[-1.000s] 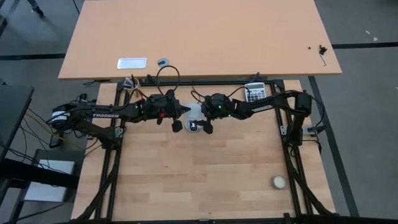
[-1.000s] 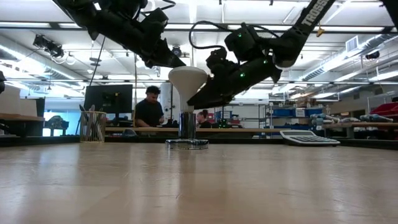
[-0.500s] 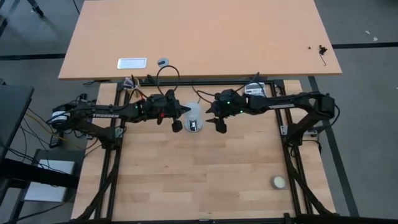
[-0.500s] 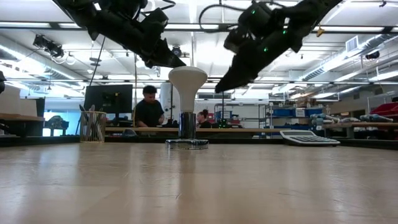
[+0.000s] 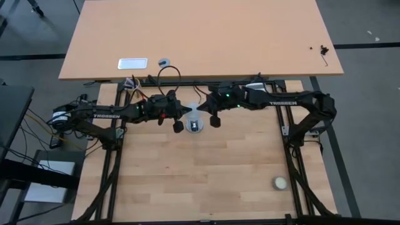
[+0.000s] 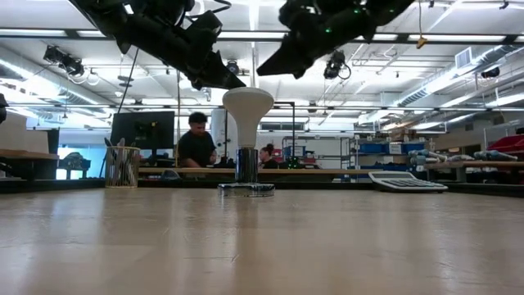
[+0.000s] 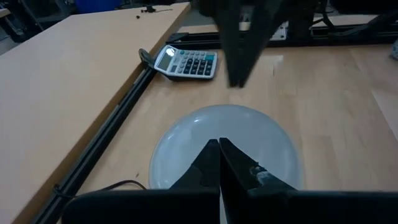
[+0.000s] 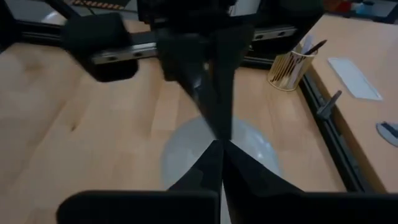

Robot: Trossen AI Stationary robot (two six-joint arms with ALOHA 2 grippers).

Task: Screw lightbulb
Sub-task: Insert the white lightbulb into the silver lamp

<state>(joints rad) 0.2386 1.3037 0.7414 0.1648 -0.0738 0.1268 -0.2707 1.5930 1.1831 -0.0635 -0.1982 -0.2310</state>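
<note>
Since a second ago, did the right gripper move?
Yes. The right gripper rose off the lightbulb and now sits shut above it, empty.

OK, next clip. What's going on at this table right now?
The lightbulb stands upright, base down in the socket on the table. Neither arm holds it. The left gripper hangs shut just above and beside the dome. The right gripper, also shut, is above it on the other side and grips nothing. A cream ball lies off near the table's corner.
</note>
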